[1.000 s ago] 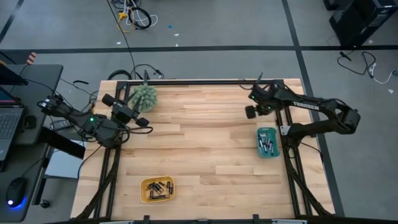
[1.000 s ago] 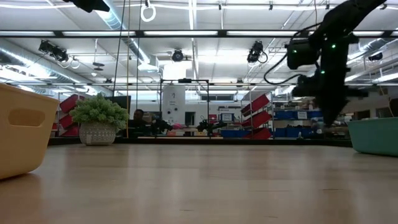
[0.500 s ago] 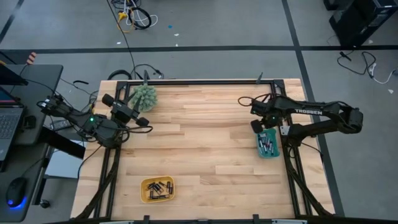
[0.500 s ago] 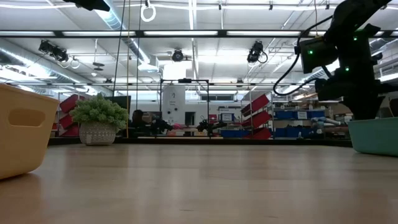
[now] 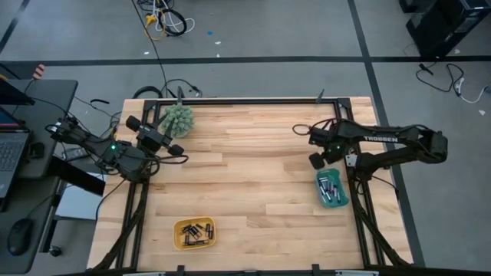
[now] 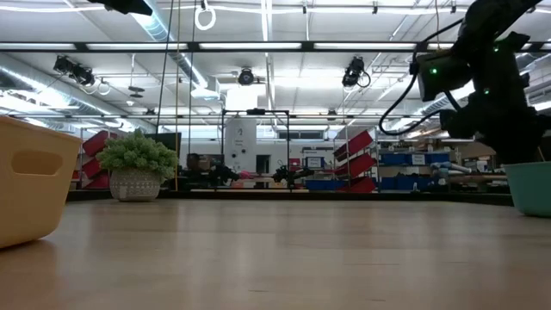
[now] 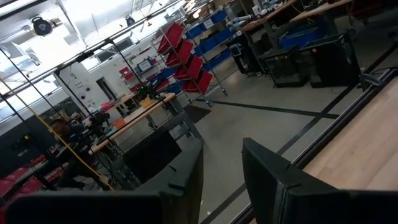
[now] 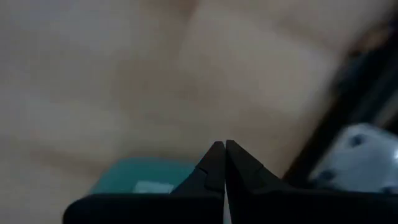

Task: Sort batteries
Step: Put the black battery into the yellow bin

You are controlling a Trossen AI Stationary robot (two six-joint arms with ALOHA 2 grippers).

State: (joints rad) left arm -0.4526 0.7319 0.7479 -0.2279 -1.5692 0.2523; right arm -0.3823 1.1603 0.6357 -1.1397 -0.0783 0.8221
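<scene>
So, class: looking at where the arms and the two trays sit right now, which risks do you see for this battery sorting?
1. The teal tray sits just inside the right frame rail; the right gripper, shut and just beside it, could nudge it.
2. The yellow tray lies close to the front edge, so a clumsy drop might scatter its dark batteries.
3. The left gripper waits near the green plant and could knock it.

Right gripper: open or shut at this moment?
Shut. The right gripper shows its two dark fingertips pressed together with nothing between them, above the teal tray.
</scene>
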